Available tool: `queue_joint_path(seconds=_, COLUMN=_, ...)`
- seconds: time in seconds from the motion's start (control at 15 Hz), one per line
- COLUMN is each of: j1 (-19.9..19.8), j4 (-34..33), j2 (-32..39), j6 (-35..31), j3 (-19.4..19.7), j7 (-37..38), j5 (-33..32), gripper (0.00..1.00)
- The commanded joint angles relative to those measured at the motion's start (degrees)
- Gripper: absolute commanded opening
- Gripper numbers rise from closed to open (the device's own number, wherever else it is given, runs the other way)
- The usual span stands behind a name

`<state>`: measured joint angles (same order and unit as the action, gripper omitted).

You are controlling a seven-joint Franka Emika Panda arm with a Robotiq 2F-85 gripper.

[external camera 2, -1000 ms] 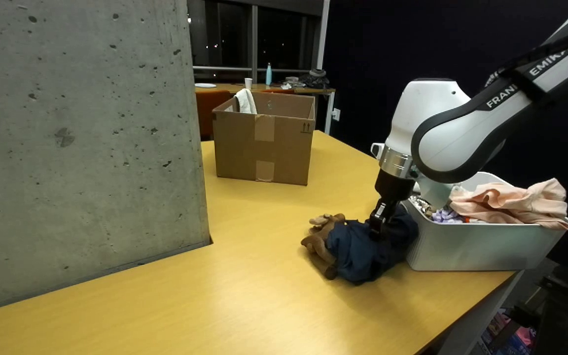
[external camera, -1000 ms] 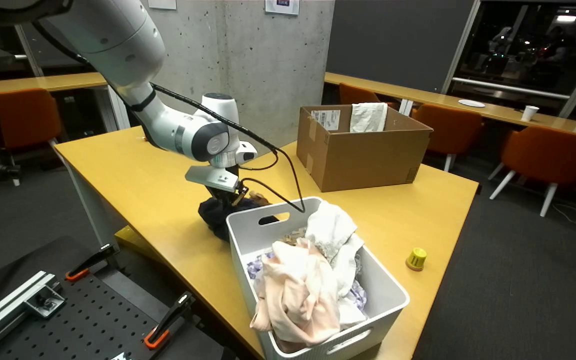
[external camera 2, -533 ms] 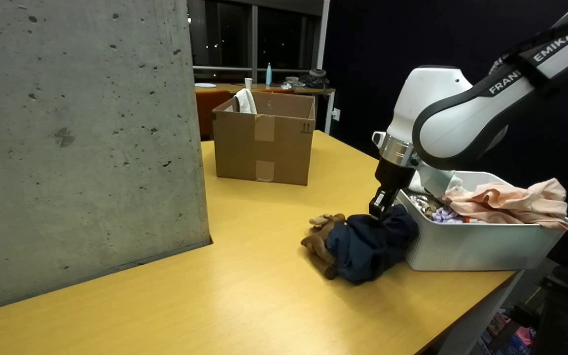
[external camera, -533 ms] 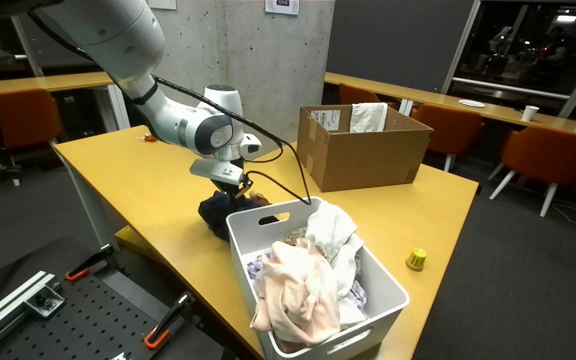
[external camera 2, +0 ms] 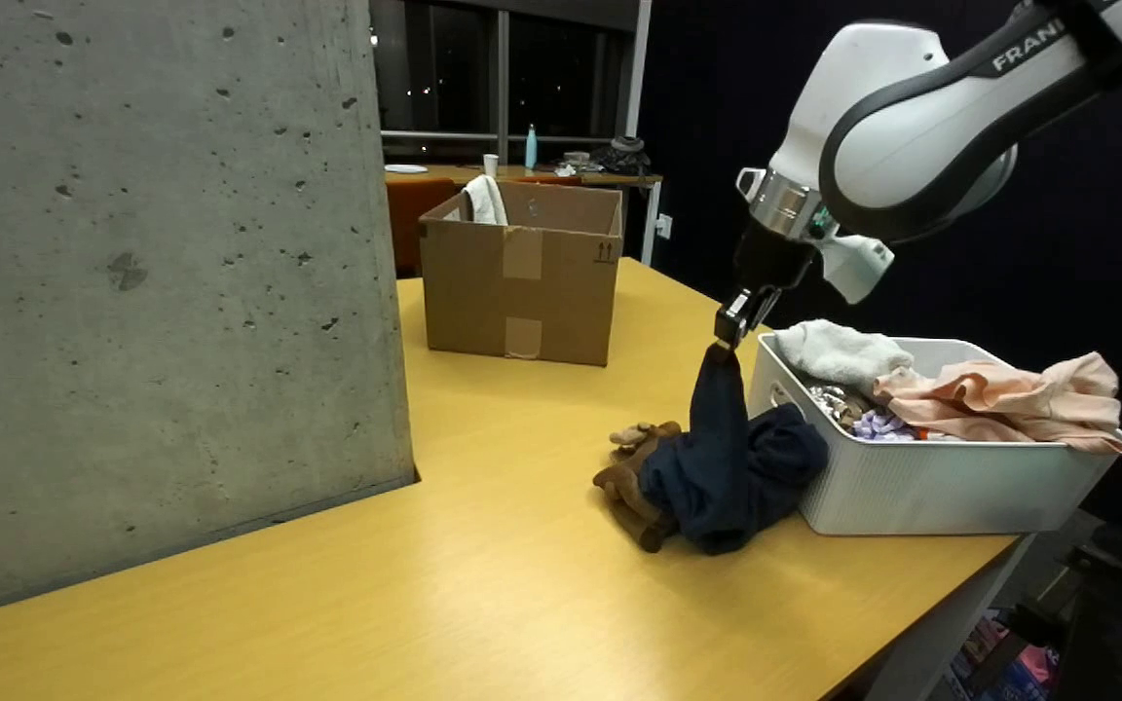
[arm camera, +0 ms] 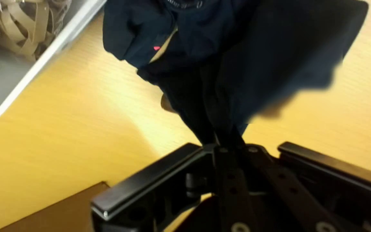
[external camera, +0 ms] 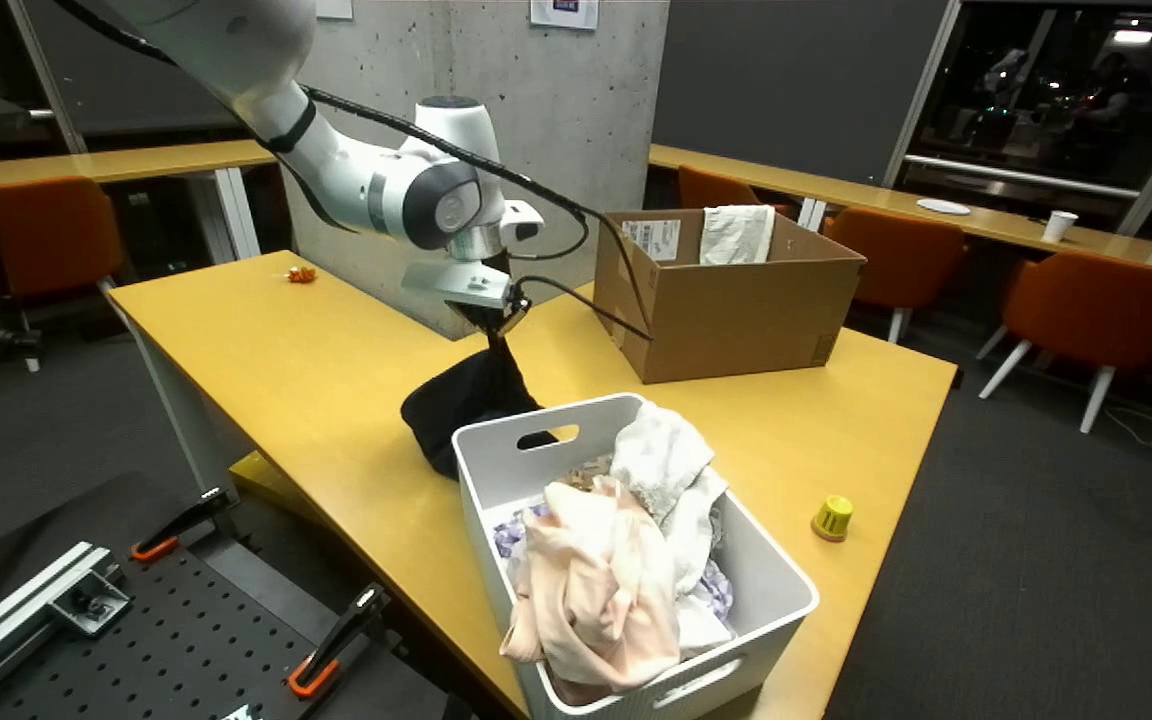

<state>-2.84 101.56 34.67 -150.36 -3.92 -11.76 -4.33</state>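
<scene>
White, rounded arm point(external camera: 351, 168) (black cable point(external camera: 436, 141) alongside).

White bin point(external camera 2: 941, 487) blocks low way beside my gripper point(external camera 2: 726, 341); passage over counter point(external camera 2: 512, 497) between plush toy point(external camera 2: 627, 487) and concrete pillar point(external camera 2: 171, 273).

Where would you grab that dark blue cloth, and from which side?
The dark blue cloth is loose and crumpled, so a pinch on its upper fold from above probably suits best: there the hand is shut on it, and it rises in a narrow peak. The white bin close beside it leaves less room on that flank.
</scene>
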Motion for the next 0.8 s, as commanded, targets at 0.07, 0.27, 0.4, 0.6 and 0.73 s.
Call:
queue_joint_path(seconds=0.07, j1=4.9, j4=-6.7, j2=-0.2, j6=3.8, j3=0.2, j7=1.1, j5=-1.7, gripper=0.01)
queue_joint_path(seconds=0.27, j1=8.2, j4=-11.4, j2=1.5, j6=6.0, j3=-0.1, j7=1.6, j5=-2.5, gripper=0.01)
queue_joint_path(seconds=0.4, j1=10.1, j4=-13.8, j2=3.0, j6=7.2, j3=-0.1, j7=1.6, j5=-3.0, gripper=0.01)
queue_joint_path(seconds=0.6, j1=12.1, j4=-16.9, j2=6.0, j6=8.3, j3=-0.4, j7=1.1, j5=-3.6, gripper=0.01)
queue_joint_path(seconds=0.73, j1=13.2, j4=-19.0, j2=8.8, j6=8.6, j3=-0.5, j7=0.7, j5=-4.4, gripper=0.01)
